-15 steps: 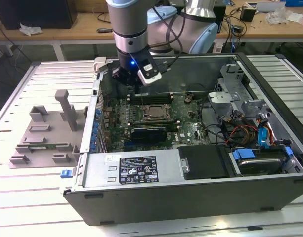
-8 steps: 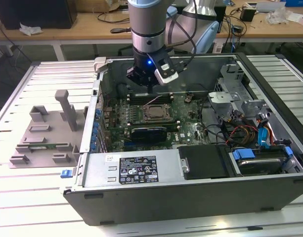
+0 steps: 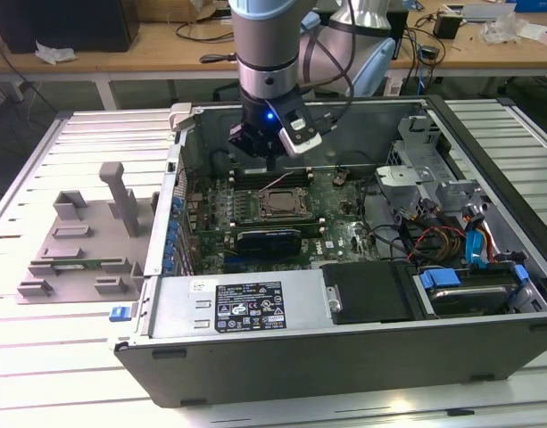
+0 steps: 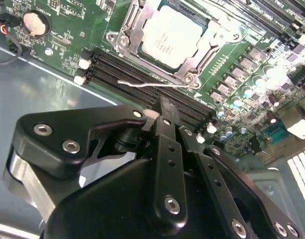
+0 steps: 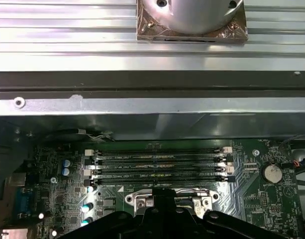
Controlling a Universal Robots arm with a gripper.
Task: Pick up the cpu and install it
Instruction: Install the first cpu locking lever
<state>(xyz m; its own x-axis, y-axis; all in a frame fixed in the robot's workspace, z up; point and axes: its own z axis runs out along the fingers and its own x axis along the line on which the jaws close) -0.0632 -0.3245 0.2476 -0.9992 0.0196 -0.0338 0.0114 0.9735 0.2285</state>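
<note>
**Hovering shut gripper (image 4: 164, 105), cpu (image 4: 172, 37) seated in the socket (image 4: 128, 36)**

You had the gripper closed up on itself with nothing in it, hanging over the memory slots (image 4: 122, 69) just beside the socket. The cpu lay flat inside the socket, silver top up, metal frame around it, apart from the gripper. The motherboard (image 4: 57, 20) spread out around the socket within the computer case (image 3: 344, 357). Well apart from the socket, outside the case toward the exterior view's left, stood the grey fixture tray (image 3: 77, 241).
</note>
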